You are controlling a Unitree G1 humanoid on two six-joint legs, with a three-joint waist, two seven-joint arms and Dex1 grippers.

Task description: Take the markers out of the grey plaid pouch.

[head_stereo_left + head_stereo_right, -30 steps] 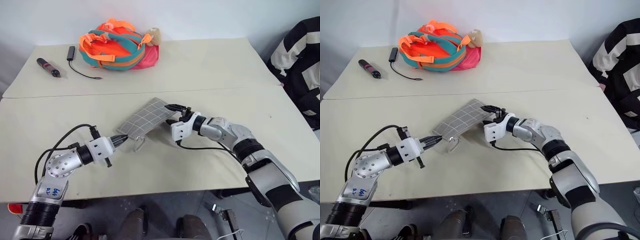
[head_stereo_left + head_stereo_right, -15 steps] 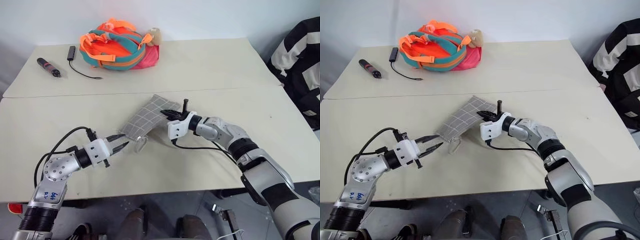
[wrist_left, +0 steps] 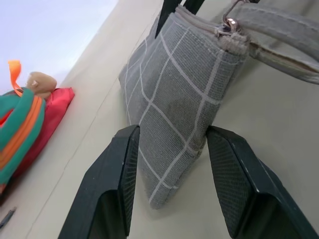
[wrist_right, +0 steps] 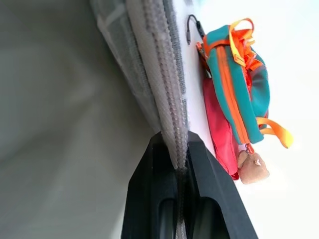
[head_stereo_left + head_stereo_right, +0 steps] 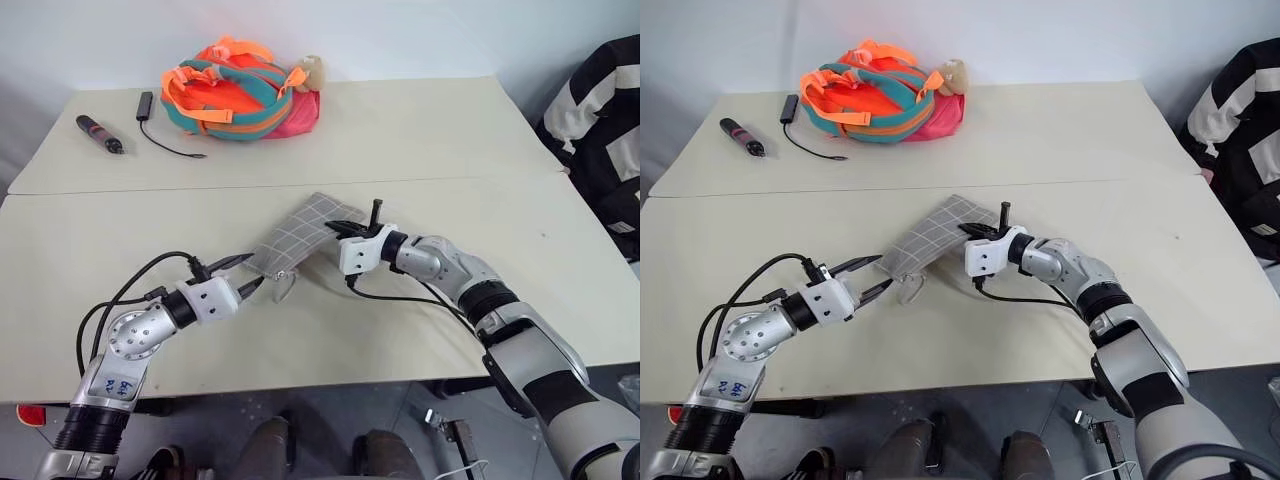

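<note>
Nearest us, our left gripper [image 5: 868,278] reaches in from the left with its fingers [image 3: 112,191] parted about halfway, one on each side of the pouch's [image 5: 297,237] near-left corner; the fabric sits between them, though we cannot tell whether they touch it. The pouch lies slantwise at the middle of the near surface [image 5: 300,340], and its ring pull [image 3: 230,23] and strap hang at the near end. A little farther and to the right, our right gripper [image 5: 349,229] has its fingers [image 4: 149,199] closed tight on the pouch's zipper edge at its far-right end. On the far surface, to the left, lies a backpack [image 5: 875,93] in orange, teal and pink, with a thin black cable [image 5: 798,135] and a thick black stick [image 5: 742,136] to its left. At the far right edge hangs a black-and-white striped cloth [image 5: 1243,120].
</note>
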